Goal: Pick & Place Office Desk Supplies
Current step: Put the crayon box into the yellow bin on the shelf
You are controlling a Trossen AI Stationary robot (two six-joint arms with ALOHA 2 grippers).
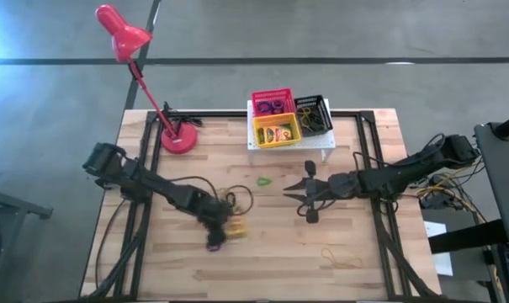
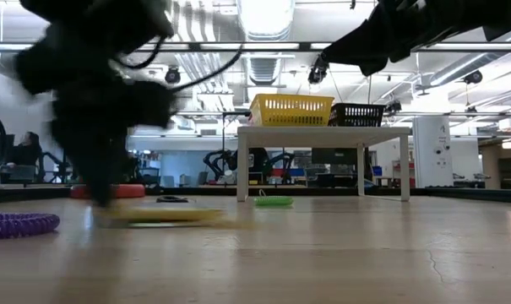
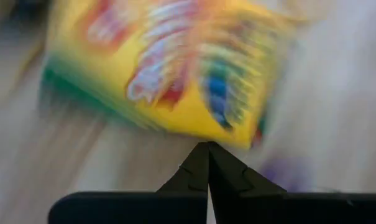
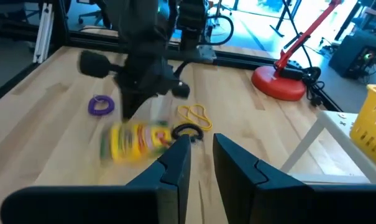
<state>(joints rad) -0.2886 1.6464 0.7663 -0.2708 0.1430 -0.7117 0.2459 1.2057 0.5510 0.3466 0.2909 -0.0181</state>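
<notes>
A flat yellow-and-green crayon box [image 1: 235,225] lies flat on the table left of the middle, blurred in the left wrist view [image 3: 169,68] and also seen in the right wrist view [image 4: 137,140]. My left gripper [image 1: 218,233] is shut and points steeply down, its tips [image 3: 207,148] at the box's edge. A purple loop [image 1: 214,246] lies just beside it. My right gripper [image 1: 298,194] hovers open right of the middle, above the table, with nothing between its fingers [image 4: 200,155]. My left gripper comes slanting down from the table's left, its shut fingertips [image 3: 200,163] at one edge of the crayon box [image 3: 237,138]. The picture is blurred, so I cannot tell whether they touch the box. The box lies flat on the table.
A white shelf [image 1: 317,151] at the far middle carries a pink-red basket [image 1: 273,94], a yellow basket [image 1: 256,131] and a black basket [image 1: 313,114]. A red lamp [image 1: 177,140] stands far left. Green [image 1: 262,180], yellow [image 1: 342,257], another yellow [image 4: 197,114] and black [image 4: 186,130] loops lie about.
</notes>
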